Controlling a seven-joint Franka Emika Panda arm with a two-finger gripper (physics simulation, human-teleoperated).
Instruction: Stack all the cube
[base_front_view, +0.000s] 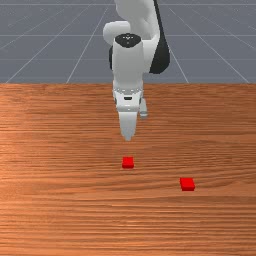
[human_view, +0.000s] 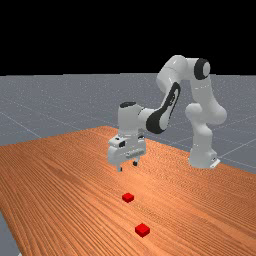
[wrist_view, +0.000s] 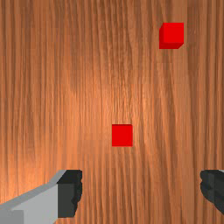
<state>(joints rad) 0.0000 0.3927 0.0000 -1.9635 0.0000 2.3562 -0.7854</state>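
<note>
So our end effector (human_view: 127, 166) is wide open over the table (base_front_view: 60, 200), first red cube (base_front_view: 128, 162) lower and near it, second red cube (base_front_view: 187, 184) toward the front view's right. If we drop in off-centre, we'd probably clip the first one and shove it.
</note>
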